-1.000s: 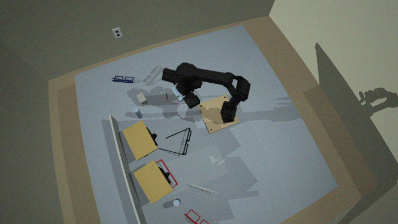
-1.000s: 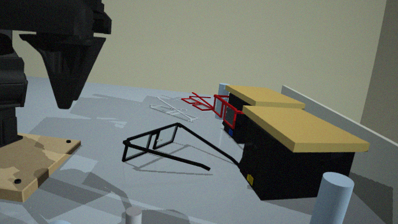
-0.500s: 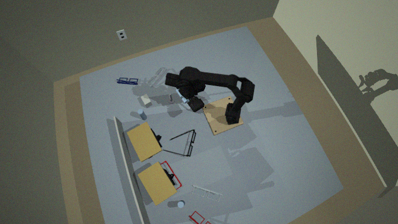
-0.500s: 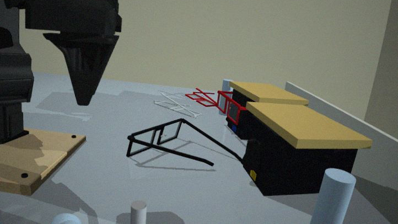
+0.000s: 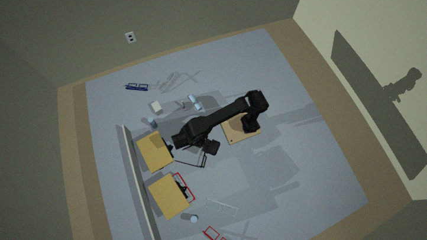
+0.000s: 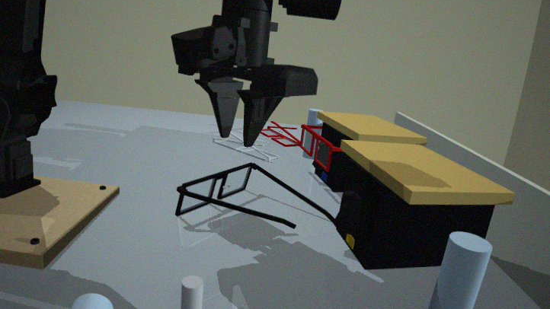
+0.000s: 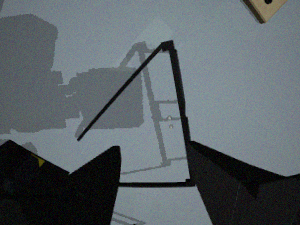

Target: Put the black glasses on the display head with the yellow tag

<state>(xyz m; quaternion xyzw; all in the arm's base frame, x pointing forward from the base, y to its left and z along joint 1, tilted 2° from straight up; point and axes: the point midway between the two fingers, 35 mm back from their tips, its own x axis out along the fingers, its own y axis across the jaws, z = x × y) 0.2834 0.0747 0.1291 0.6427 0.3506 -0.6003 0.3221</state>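
The black glasses rest on the table with temples spread toward the display head with the yellow tag. One temple end reaches this head's front; contact is unclear. The yellow tag is low on its front. My gripper is open and empty, above the glasses. In the wrist view its fingers overlap one end of the glasses. The other head has a blue tag and wears red glasses.
White glasses and another red pair lie beyond the other head. Blue glasses lie at the far side. Light-blue cylinders stand near the heads. A white block and a low wall are also there.
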